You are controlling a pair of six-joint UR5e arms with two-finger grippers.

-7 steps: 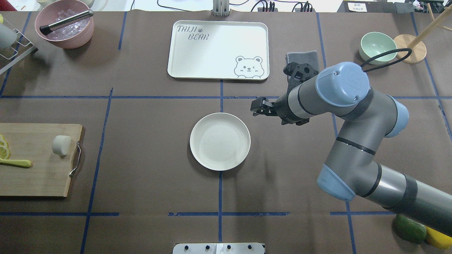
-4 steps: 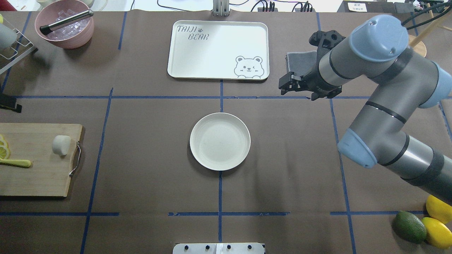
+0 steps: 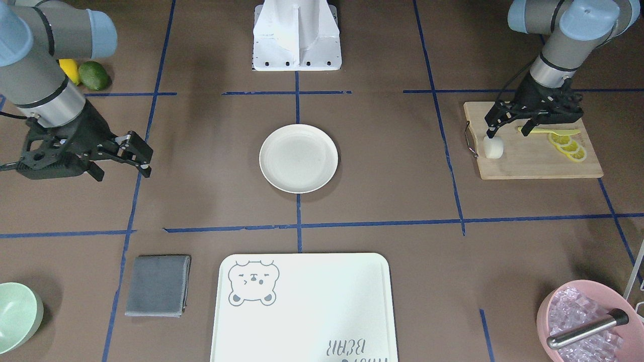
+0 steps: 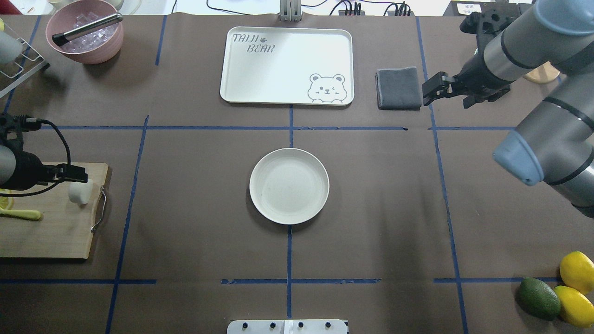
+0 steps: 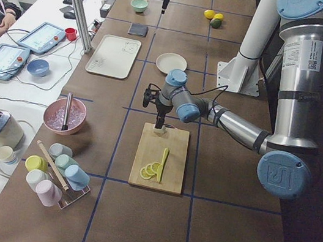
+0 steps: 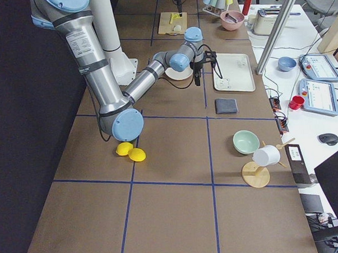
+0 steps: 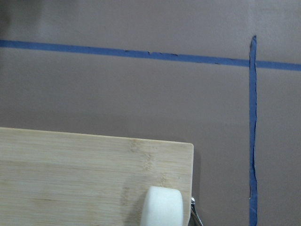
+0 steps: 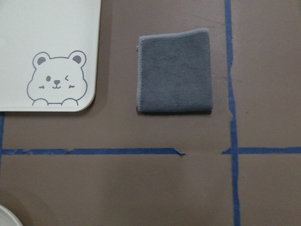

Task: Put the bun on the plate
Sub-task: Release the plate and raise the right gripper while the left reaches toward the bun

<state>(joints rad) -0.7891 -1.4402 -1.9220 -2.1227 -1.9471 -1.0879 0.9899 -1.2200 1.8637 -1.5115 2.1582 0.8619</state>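
Observation:
The bun [image 3: 493,147], small and white, lies on the wooden cutting board [image 3: 533,161] near its handle end; it also shows at the bottom edge of the left wrist view as the bun [image 7: 162,207]. My left gripper [image 3: 507,130] hangs open just over the board, one fingertip close above the bun, nothing between the fingers. The plate [image 4: 289,185] sits empty at the table's middle. My right gripper [image 4: 428,90] is open and empty at the far right, beside a folded grey cloth [image 4: 398,88].
A bear-printed white tray [image 4: 287,65] lies behind the plate. Lemon slices [image 3: 568,146] and a yellow utensil share the board. A pink bowl of ice [image 4: 86,32] stands far left, a green bowl [image 3: 15,314] far right, lemons and an avocado [image 4: 538,297] near right.
My right arm has swung away from beside the plate to the far right, next to the grey cloth. My left arm has come into view over the cutting board by the bun.

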